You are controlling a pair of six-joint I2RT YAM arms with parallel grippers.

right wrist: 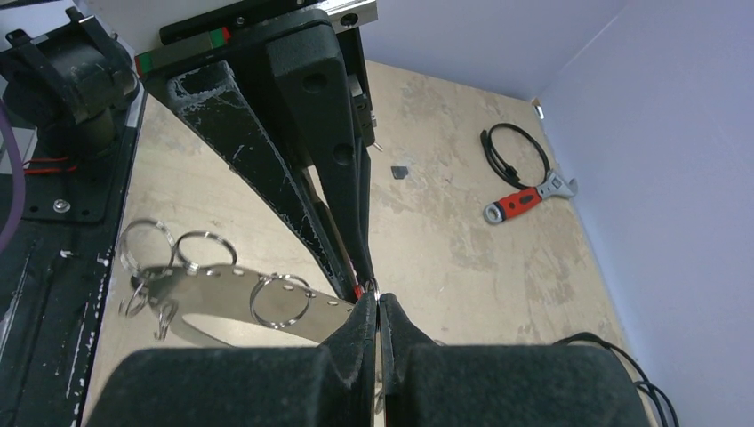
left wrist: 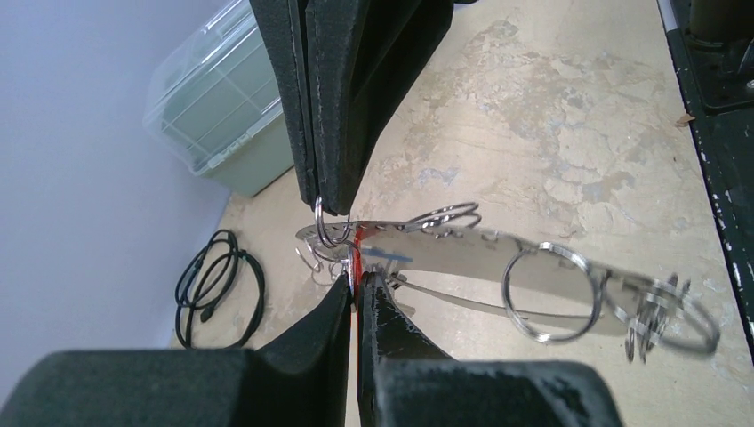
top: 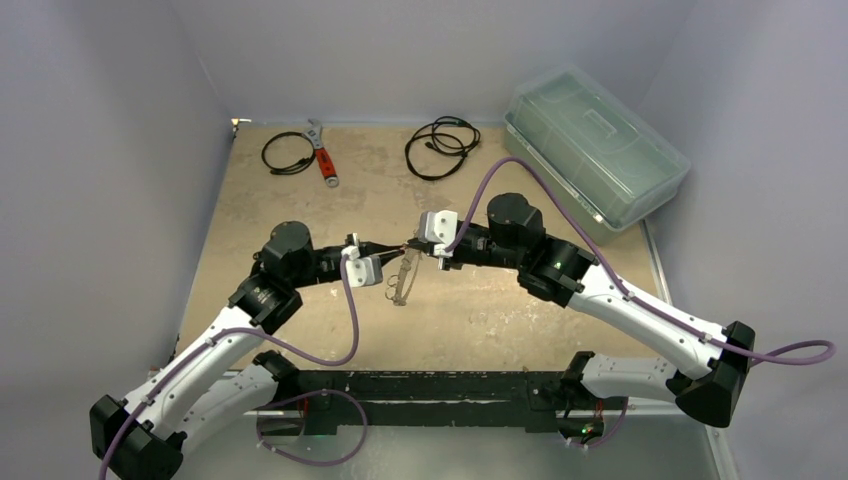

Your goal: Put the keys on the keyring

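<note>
My two grippers meet tip to tip in mid-air over the table's middle. My left gripper is shut on a thin red piece, seemingly the red key, mostly hidden between the pads. My right gripper is shut on a small split ring of the keyring. The keyring is a flat grey metal loop with holes, carrying several split rings, and hangs below both grippers. A blue bit shows by the band. A small dark piece lies on the table.
A red-handled wrench and two black coiled cables lie at the back. A clear lidded plastic box stands at the back right. Grey walls enclose the table.
</note>
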